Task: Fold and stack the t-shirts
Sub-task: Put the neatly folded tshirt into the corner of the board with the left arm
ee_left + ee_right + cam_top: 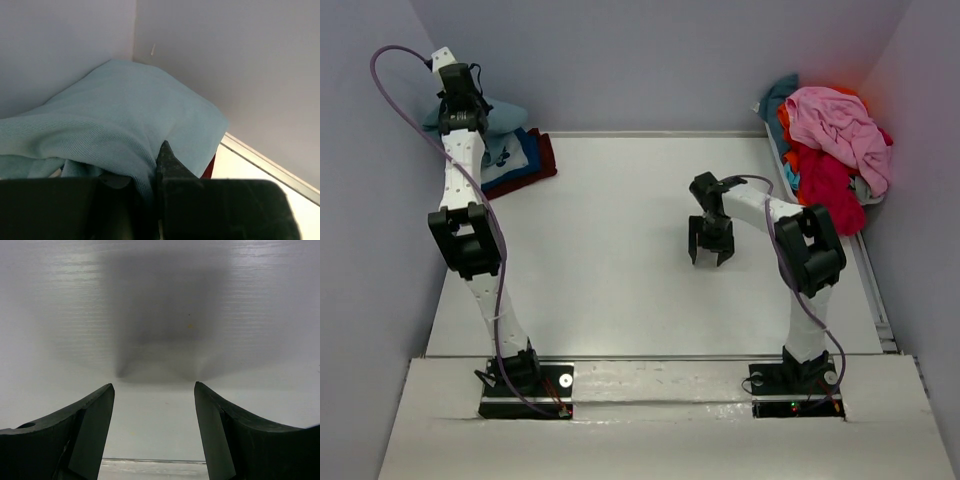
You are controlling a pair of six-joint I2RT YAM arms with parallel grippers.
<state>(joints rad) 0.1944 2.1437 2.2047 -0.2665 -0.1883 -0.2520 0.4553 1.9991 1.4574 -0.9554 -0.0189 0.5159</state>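
Cotton, pale blue-green: that is the t-shirt (125, 110) I have in my left gripper (462, 118), out at the far-left corner of the table (610, 250), right against the walls. My left jaws are pinched nearly closed on a fold of its edge, and the rest of the cloth mounds up ahead of them. I judge I hold it this narrowly because thin fabric needs a tight bite. The corner also suits a stack, since it keeps finished work clear of the open middle where folding happens.

Under that top shirt lie a blue printed t-shirt (515, 152) and a dark red t-shirt (542, 160), each showing as a layer at the stack's near edge. That makes three shirts in the stack that I can count. Anything deeper is hidden.

My right gripper (710, 258) hangs over bare table right of centre, jaws spread wide with nothing between them. It sits near the unfolded heap, which I take to be a waiting pose within easy reach of the next shirt.

The heap lies at the far-right corner in what looks like a pale tray (775, 150). A pink t-shirt (840, 130) is draped over the top, a red t-shirt (830, 185) hangs down the near side, an orange t-shirt (790, 135) shows at the left, and a teal t-shirt (780, 95) pokes out behind. Four colours show, so at least four shirts are left to fold; tangled as they are, I cannot swear to the number.
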